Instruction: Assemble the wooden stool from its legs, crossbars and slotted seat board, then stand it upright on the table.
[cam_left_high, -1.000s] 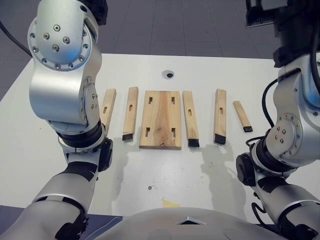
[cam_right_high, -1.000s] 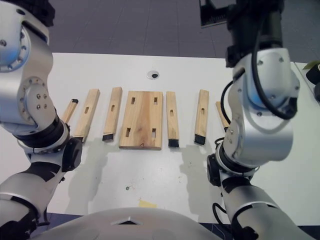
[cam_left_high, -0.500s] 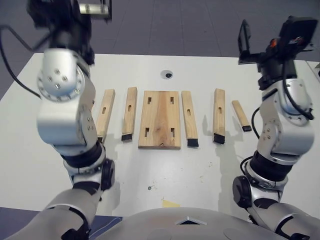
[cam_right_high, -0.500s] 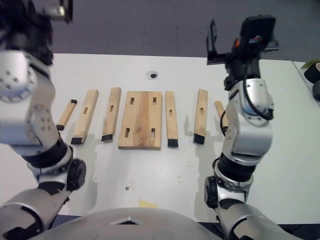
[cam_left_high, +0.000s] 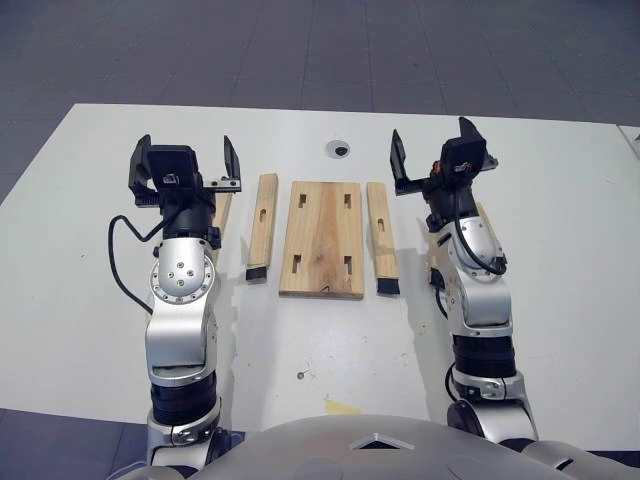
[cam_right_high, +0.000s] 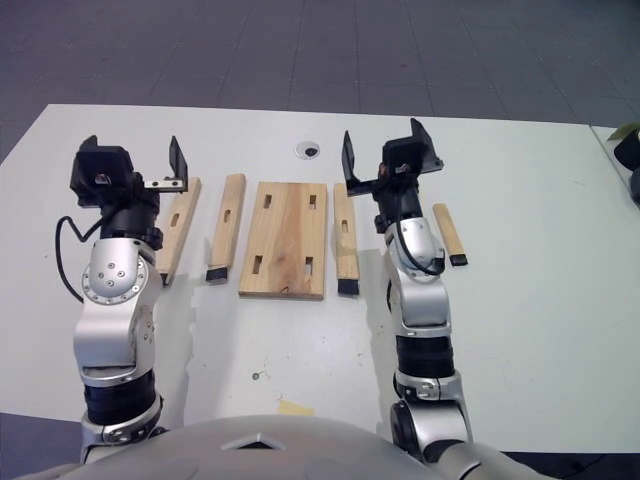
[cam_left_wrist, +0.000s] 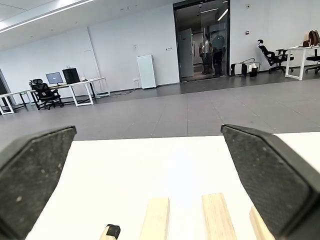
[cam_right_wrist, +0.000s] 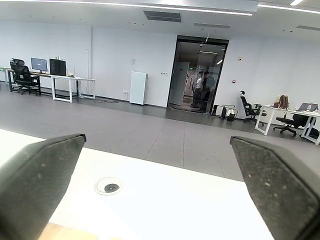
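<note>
The slotted seat board (cam_left_high: 320, 240) lies flat mid-table. Legs with black tips lie beside it: one on its left (cam_left_high: 262, 226), one on its right (cam_left_high: 380, 240). Another leg (cam_right_high: 178, 228) lies partly behind my left arm. A short crossbar (cam_right_high: 449, 233) lies right of my right arm. My left gripper (cam_left_high: 185, 152) is open above the left-hand legs, holding nothing. My right gripper (cam_left_high: 430, 140) is open above the right-hand parts, also holding nothing. In the left wrist view, leg ends (cam_left_wrist: 156, 220) and a small black-tipped piece (cam_left_wrist: 112, 231) lie below its open fingers (cam_left_wrist: 270, 175).
The white table (cam_left_high: 90, 300) has a round cable hole (cam_left_high: 339, 149) behind the seat board. A scrap of yellowish tape (cam_left_high: 340, 406) lies near the front edge. Dark objects (cam_right_high: 630, 150) sit at the far right edge. Bare table lies in front of the parts.
Both arms have swung down from raised poses near the camera and now stretch forward over the row of parts. The wooden parts have not moved.
</note>
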